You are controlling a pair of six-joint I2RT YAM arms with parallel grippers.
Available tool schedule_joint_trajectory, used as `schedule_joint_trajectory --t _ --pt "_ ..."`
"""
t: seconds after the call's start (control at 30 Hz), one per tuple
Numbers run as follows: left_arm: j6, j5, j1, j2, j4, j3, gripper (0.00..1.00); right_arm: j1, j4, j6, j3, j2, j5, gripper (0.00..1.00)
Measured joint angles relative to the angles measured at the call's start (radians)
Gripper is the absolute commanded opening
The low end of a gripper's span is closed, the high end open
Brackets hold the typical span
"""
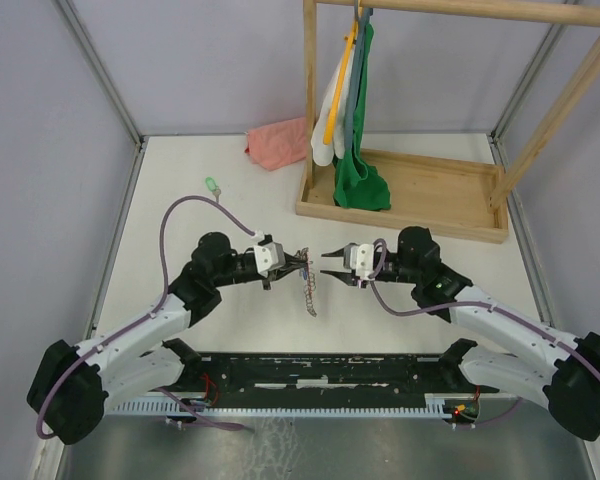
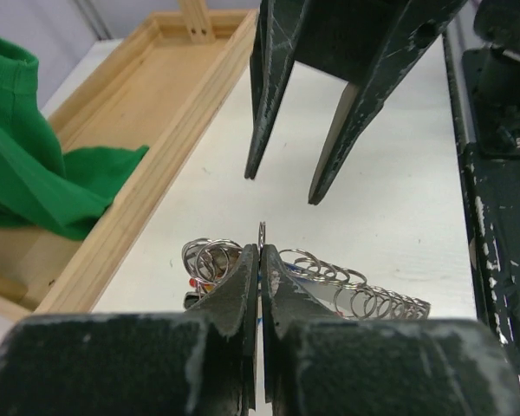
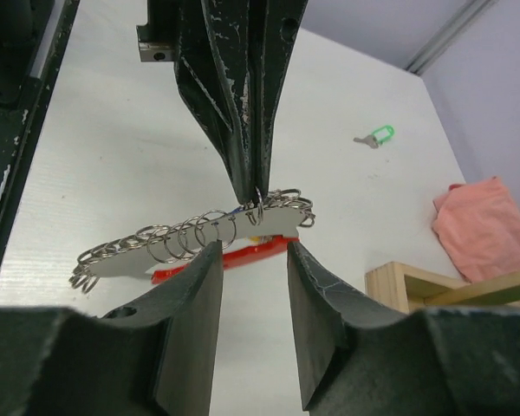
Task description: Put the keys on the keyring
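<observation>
1. The left tool [image 2: 260,253] is pressing its fingers fully together and is pinching one small ring at the end of the keyring [image 3: 199,247]. The ring's thin edge is showing just past the fingertips.
2. The right tool [image 3: 249,260] is standing spread and is gripping nothing. Its tips are pointing toward the left tool's tips, just beside the keyring but apart from it.
3. The keyring is hanging from the pinched ring between the two tools. It is a silvery strip carrying a row of rings, with a red strap running along it. Whether its free end is touching the tabletop [image 1: 260,325] cannot be told.
4. The light green key [image 1: 212,185] is lying alone on the tabletop, far left, well apart from both tools.
5. A pink cloth [image 1: 278,143] is lying at the far edge, beside a wooden rack [image 1: 430,190]. A green cloth [image 1: 362,185] is draping onto the rack's base.
</observation>
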Motion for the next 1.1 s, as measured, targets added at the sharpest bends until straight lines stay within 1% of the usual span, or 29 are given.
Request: schedule_joint_trajectory --t 0.17,0.27,0.37,0.53,0.67,0.83,0.93,1.1 --pt "0.057 -0.18 -0.098 0.025 -0.289 0.137 0.03 0.0 -0.193 -0.048 0.079 -0.003 0.033 0.44" --pt "0.066 -0.308 -0.159 0.058 -0.433 0.227 0.03 0.0 -0.26 -0.065 0.1 0.015 0.036 0.41" --pt "0.066 -0.434 -0.234 0.094 -0.56 0.309 0.03 0.0 -0.288 -0.073 0.108 0.052 0.036 0.41" --pt "0.064 -0.58 -0.319 0.146 -0.724 0.401 0.03 0.0 -0.296 -0.078 0.108 0.076 0.031 0.4" --pt "0.064 -0.633 -0.339 0.145 -0.787 0.432 0.03 -0.008 -0.265 -0.071 0.104 0.085 0.027 0.39" --pt "0.064 -0.639 -0.35 0.138 -0.815 0.439 0.03 -0.008 -0.188 -0.034 0.099 0.107 -0.007 0.38" --pt "0.065 -0.638 -0.354 0.129 -0.818 0.438 0.03 -0.008 -0.119 -0.006 0.08 0.116 -0.026 0.37" --pt "0.065 -0.637 -0.356 0.071 -0.802 0.409 0.03 -0.026 -0.013 0.051 0.026 0.129 -0.06 0.37"
